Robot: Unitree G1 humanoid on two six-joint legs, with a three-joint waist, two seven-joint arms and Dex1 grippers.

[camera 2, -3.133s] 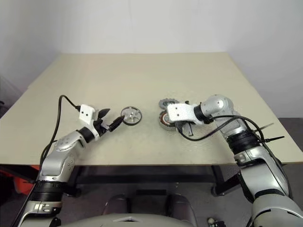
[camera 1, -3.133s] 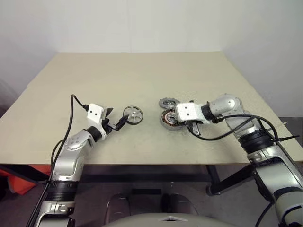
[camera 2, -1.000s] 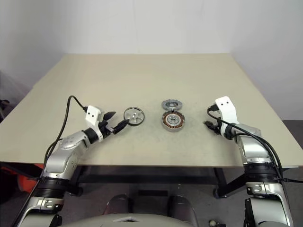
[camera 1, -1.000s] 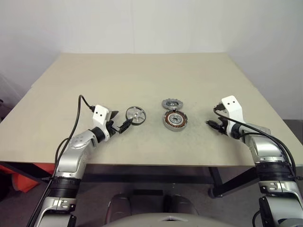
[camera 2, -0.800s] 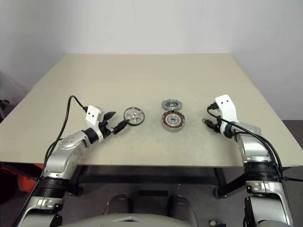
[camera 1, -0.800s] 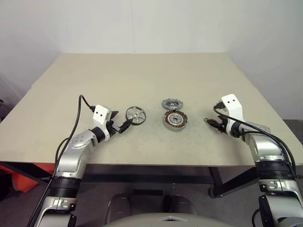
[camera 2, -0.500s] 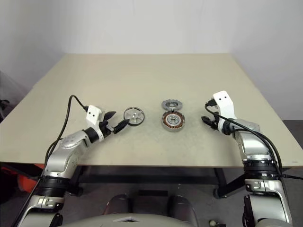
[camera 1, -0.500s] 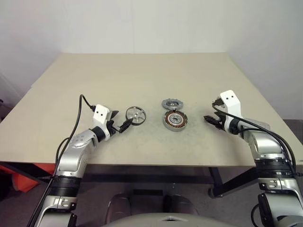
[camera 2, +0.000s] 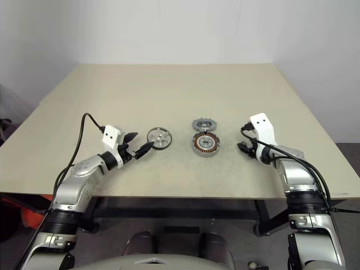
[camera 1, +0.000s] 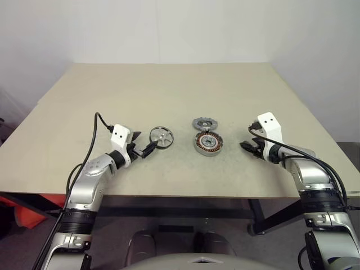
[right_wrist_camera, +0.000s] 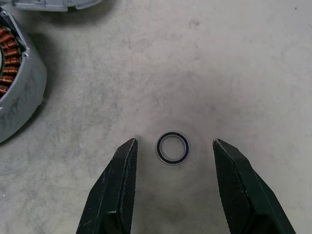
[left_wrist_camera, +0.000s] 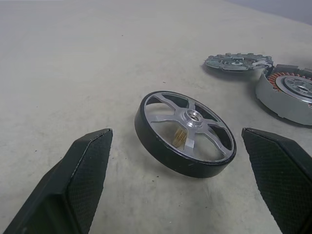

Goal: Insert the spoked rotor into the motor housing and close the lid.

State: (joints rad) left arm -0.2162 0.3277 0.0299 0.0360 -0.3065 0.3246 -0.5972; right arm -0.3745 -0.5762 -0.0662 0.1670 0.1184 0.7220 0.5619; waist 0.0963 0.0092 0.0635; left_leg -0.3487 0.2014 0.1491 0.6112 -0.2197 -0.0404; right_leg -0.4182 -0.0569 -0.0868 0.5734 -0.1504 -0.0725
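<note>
The spoked rotor, a shiny silver wheel, lies tilted on the table, left of centre. My left gripper stands open just short of it, and in the left wrist view its black fingers flank the rotor without touching. The motor housing, with copper windings showing, sits open-topped at mid table. The lid lies flat just behind it. My right gripper hovers open to the right of the housing, and a small black ring lies on the table between its fingertips.
The beige table has free room behind and around the parts. Its front edge runs close under both arms. A black cable loops over the left wrist.
Three seconds ago my right gripper was at the housing; it now stands off to the housing's right. Over the last second both grippers have barely moved. The left gripper stays open by the rotor.
</note>
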